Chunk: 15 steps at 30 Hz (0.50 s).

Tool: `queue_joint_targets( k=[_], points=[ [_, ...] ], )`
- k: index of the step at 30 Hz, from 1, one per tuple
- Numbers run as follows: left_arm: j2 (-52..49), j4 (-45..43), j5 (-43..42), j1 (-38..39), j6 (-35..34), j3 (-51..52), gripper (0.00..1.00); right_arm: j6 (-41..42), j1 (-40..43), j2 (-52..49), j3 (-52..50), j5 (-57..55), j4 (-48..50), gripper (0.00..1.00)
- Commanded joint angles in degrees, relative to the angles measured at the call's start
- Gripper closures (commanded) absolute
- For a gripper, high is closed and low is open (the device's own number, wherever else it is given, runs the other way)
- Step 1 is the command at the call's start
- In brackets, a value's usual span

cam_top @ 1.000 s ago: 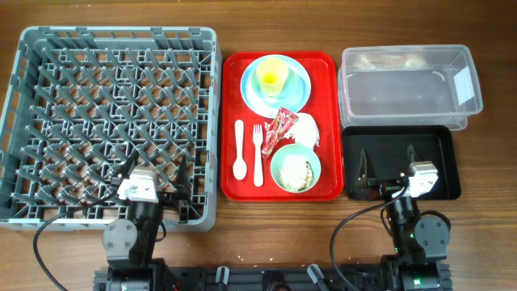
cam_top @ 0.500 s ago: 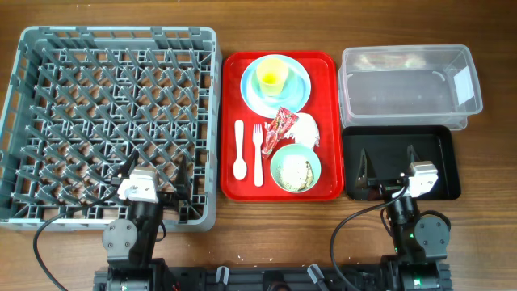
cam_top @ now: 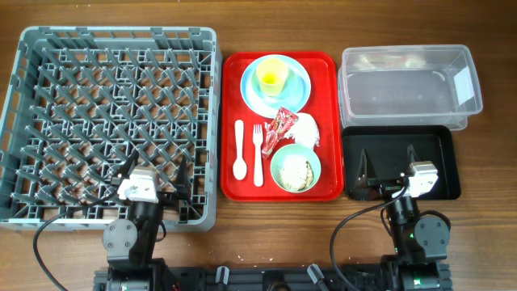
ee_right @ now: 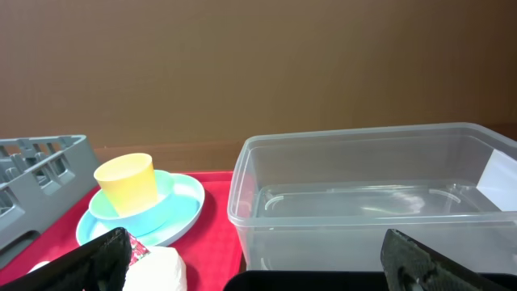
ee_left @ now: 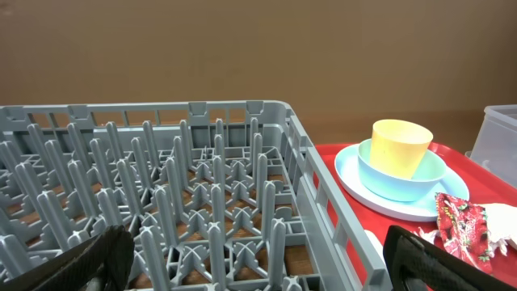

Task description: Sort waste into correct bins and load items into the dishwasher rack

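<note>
The grey dishwasher rack (cam_top: 117, 32) fills the left. On the red tray (cam_top: 234, 81), the yellow cup (cam_top: 272, 77) stands in a mint bowl on the blue plate (cam_top: 299, 95). Below lie the red wrapper (cam_top: 283, 124), white napkin (cam_top: 305, 129), a mint bowl of rice scraps (cam_top: 295, 170), the spoon (cam_top: 239, 149) and fork (cam_top: 258, 153). The clear tub (cam_top: 404, 89) and black tray (cam_top: 436, 141) are on the right. My left gripper (cam_top: 157, 172) is open and empty over the rack's near edge. My right gripper (cam_top: 387, 164) is open and empty over the black tray.
The left wrist view shows the rack's pegs (ee_left: 202, 162) between the fingers, and the cup (ee_left: 400, 145) and wrapper (ee_left: 462, 222) to the right. The right wrist view shows the empty clear tub (ee_right: 371, 194) ahead and the napkin (ee_right: 161, 271) at lower left.
</note>
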<state>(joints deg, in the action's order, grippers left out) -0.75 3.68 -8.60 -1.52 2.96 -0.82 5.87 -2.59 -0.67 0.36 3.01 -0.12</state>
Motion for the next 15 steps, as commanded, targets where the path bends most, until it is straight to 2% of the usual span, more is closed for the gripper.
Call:
queue_joint_targets(
  k=[1,9,10,11,14,15],
  points=[
    [0.22,0.0,0.35,-0.2,1.11,0.46,0.0,-0.83,-0.24,-0.13,-0.07,0.96,0.22,0.0],
    [0.22,-0.94,0.22,-0.2,1.11,0.46,0.0,-0.81,-0.24,-0.13,-0.07,0.94,0.22,0.0],
    [0.22,-1.79,-2.6,-0.2,1.05,0.46,0.0,-0.83,-0.24,-0.13,-0.07,0.94,0.22,0.0],
    [0.22,-1.11,-9.81,-0.2,1.42,0.46,0.0,-0.81,-0.24,-0.13,-0.07,0.94,0.22,0.0],
    [0.22,-13.51,-13.35,-0.2,1.07,0.15,0.0,-0.81,-0.24,-0.13,-0.07,0.94,0.22,0.0],
    [0.22,-14.14,-13.68,-0.2,0.07,-1.49,0.0,-0.81,-0.24,-0.13,-0.07,0.94,0.22,0.0]
  ],
)
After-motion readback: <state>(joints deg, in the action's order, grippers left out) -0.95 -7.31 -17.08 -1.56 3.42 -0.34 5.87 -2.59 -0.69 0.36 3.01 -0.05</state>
